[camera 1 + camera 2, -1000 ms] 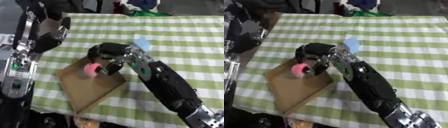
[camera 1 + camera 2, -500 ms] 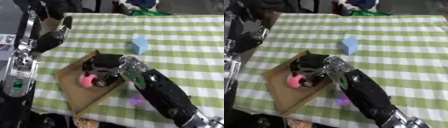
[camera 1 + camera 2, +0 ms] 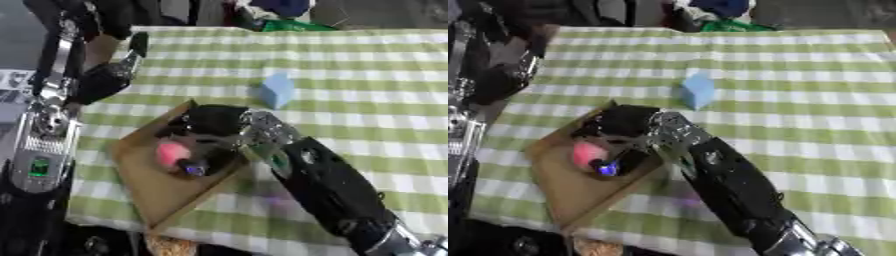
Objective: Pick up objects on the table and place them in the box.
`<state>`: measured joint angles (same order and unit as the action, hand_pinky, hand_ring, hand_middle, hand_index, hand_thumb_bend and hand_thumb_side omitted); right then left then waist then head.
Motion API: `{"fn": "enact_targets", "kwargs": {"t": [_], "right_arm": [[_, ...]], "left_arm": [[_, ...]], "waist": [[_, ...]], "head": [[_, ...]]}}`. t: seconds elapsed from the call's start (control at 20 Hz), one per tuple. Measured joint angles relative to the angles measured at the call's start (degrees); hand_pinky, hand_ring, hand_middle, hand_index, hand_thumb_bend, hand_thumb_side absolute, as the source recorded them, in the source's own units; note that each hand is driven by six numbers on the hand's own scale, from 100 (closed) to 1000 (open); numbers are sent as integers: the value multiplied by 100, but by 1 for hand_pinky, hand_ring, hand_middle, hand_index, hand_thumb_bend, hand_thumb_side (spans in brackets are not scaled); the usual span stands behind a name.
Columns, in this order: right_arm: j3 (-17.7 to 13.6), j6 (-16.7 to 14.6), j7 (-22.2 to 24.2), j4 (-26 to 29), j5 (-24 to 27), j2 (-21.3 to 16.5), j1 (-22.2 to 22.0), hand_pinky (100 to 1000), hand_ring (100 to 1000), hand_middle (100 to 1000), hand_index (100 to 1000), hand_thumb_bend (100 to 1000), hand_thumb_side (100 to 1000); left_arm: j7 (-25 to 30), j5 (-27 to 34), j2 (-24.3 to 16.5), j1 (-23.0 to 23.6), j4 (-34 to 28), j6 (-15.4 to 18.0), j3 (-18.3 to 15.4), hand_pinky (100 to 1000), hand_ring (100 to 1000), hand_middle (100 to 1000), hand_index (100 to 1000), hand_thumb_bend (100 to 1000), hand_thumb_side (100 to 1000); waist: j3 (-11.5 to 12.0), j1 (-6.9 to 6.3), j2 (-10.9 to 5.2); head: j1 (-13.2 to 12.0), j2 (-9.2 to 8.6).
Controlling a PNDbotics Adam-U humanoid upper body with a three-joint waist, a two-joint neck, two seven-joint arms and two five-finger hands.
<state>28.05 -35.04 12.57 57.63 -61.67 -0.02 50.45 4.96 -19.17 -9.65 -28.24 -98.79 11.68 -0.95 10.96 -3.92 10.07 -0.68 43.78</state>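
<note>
The robot's right hand [image 3: 214, 131] reaches from the lower right across the desk [image 3: 367, 85], which is covered with a green-and-white checked cloth, and hangs over the shallow brown cardboard box [image 3: 157, 187] lying askew near the desk's left edge. Its fingers [image 3: 188, 160] are spreading open inside the box, beside a round pink object [image 3: 171, 152] that sits in the box's upper half; whether the fingers pinch the pink object or only touch it cannot be told from either view. A small blue-violet glow [image 3: 606, 169] shows at the fingertips, just below the pink object. On the cloth beyond the box, well apart from the hand, stands a light blue block [image 3: 277, 90]. A faint purple blur [image 3: 280, 201] shows on the cloth right of the box, partly behind the black forearm; its shape cannot be made out. The left hand [image 3: 105, 80] hangs at the desk's left edge above the box, away from everything on the cloth, its dark fingers about half open and holding nothing.
</note>
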Motion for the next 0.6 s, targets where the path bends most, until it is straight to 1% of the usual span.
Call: {"fn": "enact_targets", "kwargs": {"t": [0.1,0.15,0.2,0.4,0.6], "right_arm": [[-30,42,-129,4,-3,-57,9,831,787,785,990,211,669],[-48,58,-183,13,-3,-82,30,831,787,786,989,101,682],[-65,76,-225,32,-2,-112,48,831,786,784,989,210,663],[-162,179,-323,86,76,-260,142,832,786,782,988,203,654],[-327,361,-311,107,246,-449,232,834,786,782,987,191,647]], "left_arm": [[0,0,0,1,0,-1,0,589,559,517,742,308,309],[0,0,0,2,0,-1,0,589,559,517,741,307,309],[0,0,0,2,0,-1,0,589,559,517,741,307,309],[-1,0,0,2,0,-1,0,590,558,517,741,308,308],[-1,0,0,3,0,-1,0,590,558,517,741,309,309]], "waist": [[-14,-14,-1],[-30,-19,-1],[-42,-20,-2],[-62,-22,-22],[-82,-29,-23]], "head": [[-19,0],[-23,0],[-26,0],[-54,1],[-72,2]]}}
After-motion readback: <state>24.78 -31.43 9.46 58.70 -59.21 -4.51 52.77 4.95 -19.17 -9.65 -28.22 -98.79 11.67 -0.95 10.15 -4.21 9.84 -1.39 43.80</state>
